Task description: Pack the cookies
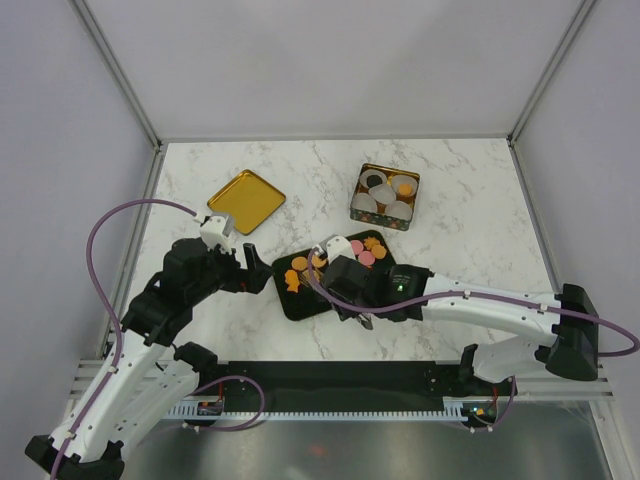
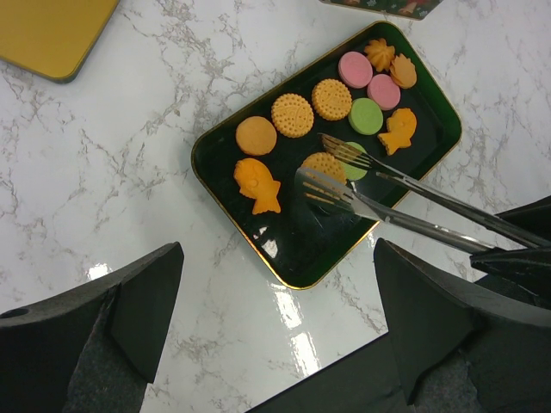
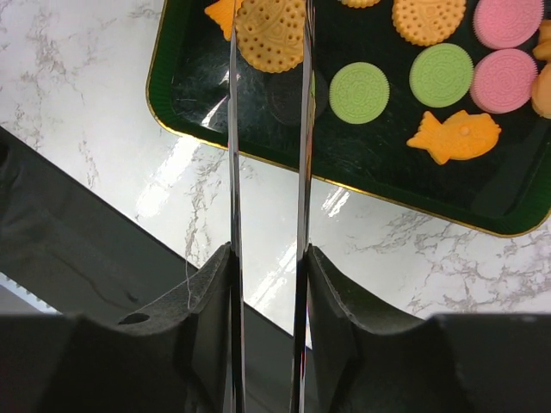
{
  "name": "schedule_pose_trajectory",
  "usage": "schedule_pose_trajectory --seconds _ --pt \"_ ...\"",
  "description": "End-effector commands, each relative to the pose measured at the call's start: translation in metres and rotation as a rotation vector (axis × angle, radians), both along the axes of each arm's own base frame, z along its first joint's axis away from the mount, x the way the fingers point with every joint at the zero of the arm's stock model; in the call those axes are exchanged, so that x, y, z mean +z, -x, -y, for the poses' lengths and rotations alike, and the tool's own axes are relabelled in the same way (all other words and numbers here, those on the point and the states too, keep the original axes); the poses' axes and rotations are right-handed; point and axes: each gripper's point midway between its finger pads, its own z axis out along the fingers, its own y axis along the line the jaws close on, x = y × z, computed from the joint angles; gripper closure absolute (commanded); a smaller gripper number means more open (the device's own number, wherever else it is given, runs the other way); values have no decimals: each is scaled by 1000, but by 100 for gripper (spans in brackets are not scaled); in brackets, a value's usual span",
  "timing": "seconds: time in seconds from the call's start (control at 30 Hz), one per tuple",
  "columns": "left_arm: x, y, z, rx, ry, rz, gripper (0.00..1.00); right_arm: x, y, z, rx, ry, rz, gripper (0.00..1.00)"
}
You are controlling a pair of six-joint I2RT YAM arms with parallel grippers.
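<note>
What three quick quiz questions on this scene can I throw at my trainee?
1. True or false: the left gripper holds the tongs.
2. Which cookie sits between the tongs' tips? A pink round; B orange round; C fish.
3. Fill in: the tray shows ___ green cookies.
Key: 1 false, the right gripper holds them; 2 B; 3 two.

A gold lid (image 1: 246,200) lies left of centre, a tin (image 1: 386,196) of paper cups (image 1: 380,197) right. Metal tongs (image 2: 387,215) reach over the black tray (image 1: 300,300)
</note>
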Motion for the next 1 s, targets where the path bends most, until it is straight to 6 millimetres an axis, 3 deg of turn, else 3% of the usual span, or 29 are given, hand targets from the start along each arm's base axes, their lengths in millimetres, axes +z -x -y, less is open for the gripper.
schedule_pose_trajectory --seconds 0.0,0.13,0.43,0.57,0.7,0.77,0.97 --pt "8 -3 0 24 26 21 0 36 -14 -3 -21 -82 56 63" --pt "7 -3 1 22 26 21 0 49 -42 12 -90 -81 96 63" --pt "7 -4 1 23 24 20 0 81 -147 61 -349 -71 193 63" --pt "7 -4 1 21 26 18 0 71 -196 93 -473 -51 179 64" --pt "6 -3 2 17 24 15 0 58 -232 118 -560 -55 163 64" --pt "5 -4 2 18 23 10 0 46 -245 128 -591 -60 137 64" --pt "4 -3 2 18 22 7 0 22 -264 131 -611 -59 95 65"
